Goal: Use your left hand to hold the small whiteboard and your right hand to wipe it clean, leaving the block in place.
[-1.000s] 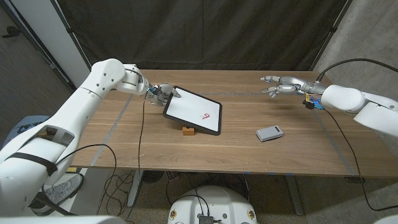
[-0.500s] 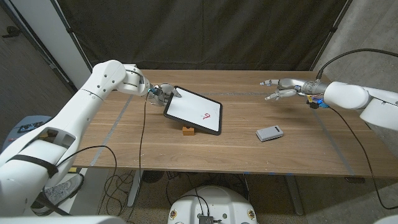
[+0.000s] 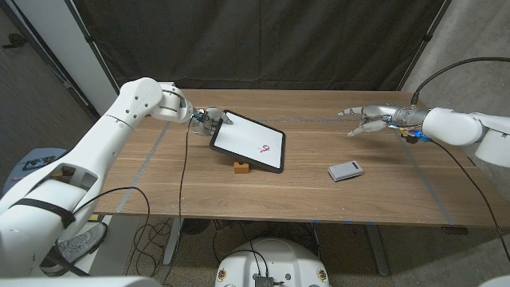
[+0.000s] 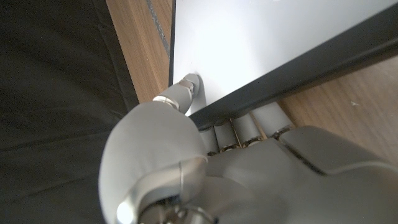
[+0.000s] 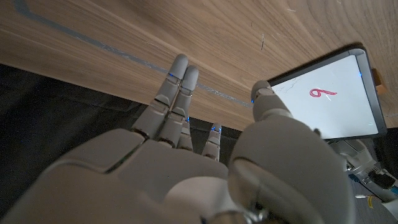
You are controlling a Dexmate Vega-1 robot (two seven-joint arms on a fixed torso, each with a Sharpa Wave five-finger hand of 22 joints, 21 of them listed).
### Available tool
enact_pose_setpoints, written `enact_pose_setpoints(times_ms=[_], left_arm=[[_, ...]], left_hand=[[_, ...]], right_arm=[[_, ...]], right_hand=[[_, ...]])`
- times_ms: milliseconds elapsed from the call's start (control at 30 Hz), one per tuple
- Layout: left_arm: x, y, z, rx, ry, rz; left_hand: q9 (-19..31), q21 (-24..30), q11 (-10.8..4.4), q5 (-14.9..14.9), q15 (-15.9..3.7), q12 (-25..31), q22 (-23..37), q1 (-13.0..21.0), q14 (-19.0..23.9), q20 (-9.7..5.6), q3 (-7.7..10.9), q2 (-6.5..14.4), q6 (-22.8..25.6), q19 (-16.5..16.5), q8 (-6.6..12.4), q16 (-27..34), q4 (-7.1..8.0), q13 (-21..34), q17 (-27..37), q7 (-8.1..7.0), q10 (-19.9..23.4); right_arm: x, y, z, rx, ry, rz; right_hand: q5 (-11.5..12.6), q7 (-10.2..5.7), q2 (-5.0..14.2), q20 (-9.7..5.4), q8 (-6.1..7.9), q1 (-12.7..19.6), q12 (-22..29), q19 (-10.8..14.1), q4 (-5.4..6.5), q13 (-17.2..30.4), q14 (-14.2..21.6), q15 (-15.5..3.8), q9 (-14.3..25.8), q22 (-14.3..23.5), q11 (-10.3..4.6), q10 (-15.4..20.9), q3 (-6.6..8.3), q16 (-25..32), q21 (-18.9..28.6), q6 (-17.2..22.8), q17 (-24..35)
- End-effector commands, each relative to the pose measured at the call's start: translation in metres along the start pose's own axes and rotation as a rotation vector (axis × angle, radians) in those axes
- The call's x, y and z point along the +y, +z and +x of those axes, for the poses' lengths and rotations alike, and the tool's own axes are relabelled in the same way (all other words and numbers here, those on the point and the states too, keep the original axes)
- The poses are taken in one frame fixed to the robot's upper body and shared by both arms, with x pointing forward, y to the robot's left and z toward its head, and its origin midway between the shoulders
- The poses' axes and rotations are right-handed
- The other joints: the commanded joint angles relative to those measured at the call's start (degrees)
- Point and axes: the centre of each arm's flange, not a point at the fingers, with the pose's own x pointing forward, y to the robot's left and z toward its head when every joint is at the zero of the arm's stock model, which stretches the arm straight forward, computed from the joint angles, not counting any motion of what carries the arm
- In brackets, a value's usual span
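Head view: the left robot hand [image 3: 209,118] grips the small whiteboard's [image 3: 249,141] upper corner, steadying it propped on the block [image 3: 240,167] on the counter [image 3: 319,191]. The right robot hand [image 3: 368,119] hovers well apart, fingers spread, grasping nothing; the eraser [image 3: 346,171] lies below it, the red mark [image 3: 265,148] unwiped.

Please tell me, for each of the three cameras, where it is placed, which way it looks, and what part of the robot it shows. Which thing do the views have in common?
Head view: on the robot's head, looking down at the table; both arms, left hand, right hand.
Left wrist view: on the left wrist, looking along the hand gripping the whiteboard edge.
Right wrist view: on the right wrist, looking across the table; the right hand's spread fingers.
Shared: the whiteboard, with its red mark in head and right wrist views.
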Motion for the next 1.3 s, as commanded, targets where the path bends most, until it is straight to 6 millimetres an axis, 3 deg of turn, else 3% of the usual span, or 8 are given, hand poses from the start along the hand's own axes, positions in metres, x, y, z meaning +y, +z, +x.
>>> enact_pose_setpoints(times_ms=[33,567,1300], left_arm=[[-0.004,0.004,0.003,0.000,-0.003,0.011],[-0.010,-0.001,0.001,-0.009,-0.001,0.009],[-0.013,-0.012,-0.001,-0.020,0.003,-0.022]], left_hand=[[0.1,-0.2,-0.34,0.2,-0.21,-0.2,0.1,0.2,0.2,0.06,-0.03,0.0,0.1,-0.4,-0.04,-0.2,0.10,0.3,0.1,-0.49,-0.2],[0.1,-0.2,-0.53,0.2,-0.29,-0.2,0.1,0.2,0.1,0.02,0.02,0.0,0.0,-0.5,-0.09,-0.2,-0.01,0.2,0.1,-0.61,-0.3],[0.1,-0.4,-0.35,0.2,-0.32,-0.2,0.1,0.3,0.1,-0.01,0.03,0.0,0.0,-0.7,-0.08,-0.2,-0.06,0.2,0.1,-0.71,-0.2]], right_arm=[[0.006,0.006,-0.014,0.005,0.035,-0.058],[0.014,0.020,-0.027,-0.014,0.071,-0.128],[0.027,0.040,-0.037,-0.010,0.111,-0.246]], right_hand=[[0.0,-0.25,-1.03,-0.11,0.39,3.0,0.4,1.0,0.00,0.3,1.1,-7.61,0.3,1.7,0.05,1.0,-0.25,2.3,1.8,1.1,1.4],[0.7,-0.24,-3.33,-0.60,0.38,8.9,0.6,0.9,0.13,0.8,1.4,-8.55,0.4,5.0,-0.27,2.4,-0.52,5.5,5.4,2.3,2.2],[0.8,-0.23,-3.96,-0.91,0.39,11.8,1.1,1.3,0.60,1.2,2.3,-9.26,0.4,6.8,-1.15,4.2,-1.16,8.4,8.1,3.4,3.0]])
